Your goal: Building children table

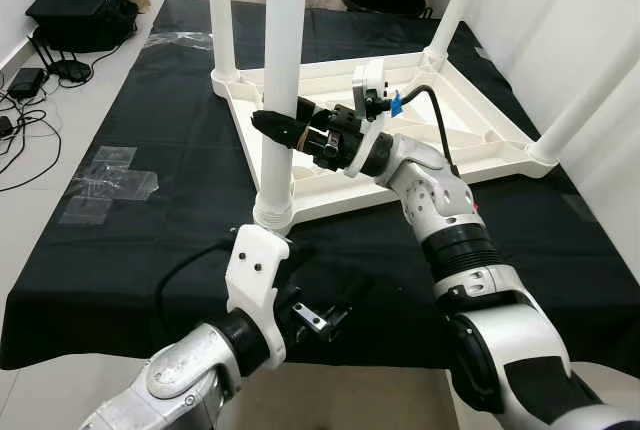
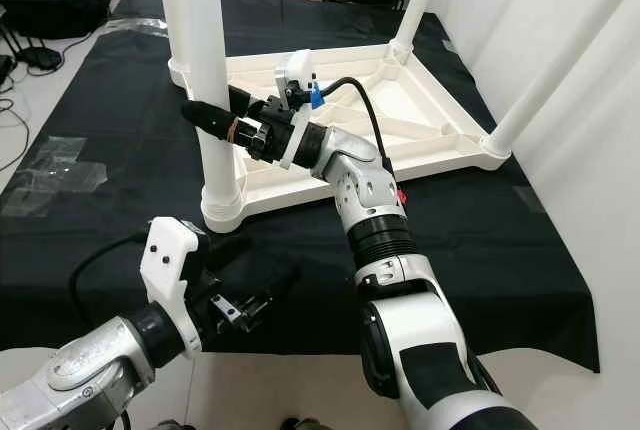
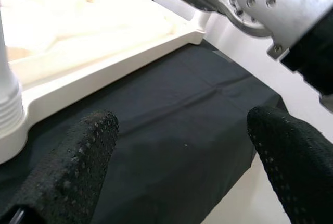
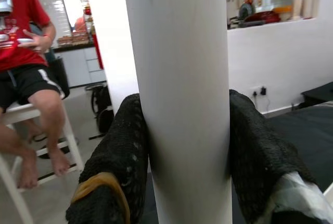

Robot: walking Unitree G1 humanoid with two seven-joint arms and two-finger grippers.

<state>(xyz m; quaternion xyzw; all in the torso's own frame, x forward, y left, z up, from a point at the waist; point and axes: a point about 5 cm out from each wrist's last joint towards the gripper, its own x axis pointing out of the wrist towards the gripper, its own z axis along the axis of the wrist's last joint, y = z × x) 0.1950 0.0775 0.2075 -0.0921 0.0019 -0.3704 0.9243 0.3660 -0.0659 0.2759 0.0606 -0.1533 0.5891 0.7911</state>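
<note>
So the kids' table top (image 1: 470,120) is lying upside down in the middle of the frame, on a black cloth (image 1: 150,240) spread over a raised surface, with white legs sticking up from its corners. The one that matters is the near leg (image 1: 282,70), standing in the corner socket (image 1: 272,215) at the lower left of the tabletop. You can see threads right at its base, so my guess is it's being screwed in and isn't fully seated yet.

The right gripper (image 1: 284,130) reaches in from the right of the frame and has its two black fingers clamped on either side of that leg, roughly halfway up what's visible. In the right wrist view the fingers (image 4: 122,151) are pressed flat against the white tube, so it's a proper hold.

The left gripper (image 3: 182,146) is low at the bottom centre, hovering over the cloth just in front of the table's edge, fingers spread wide with nothing between them.

Further out: a person in a red shirt (image 4: 21,5) sits on a stool in the background of the right wrist view, and there's a black bag (image 1: 80,10) plus cables at the upper left.

What I'd worry about: those fingers are on a smooth round tube, so if it twists, the grip could just slip around it. And nothing's holding the tabletop down, so any sideways push on the leg could slide the whole thing on the cloth or cross-thread the socket.
</note>
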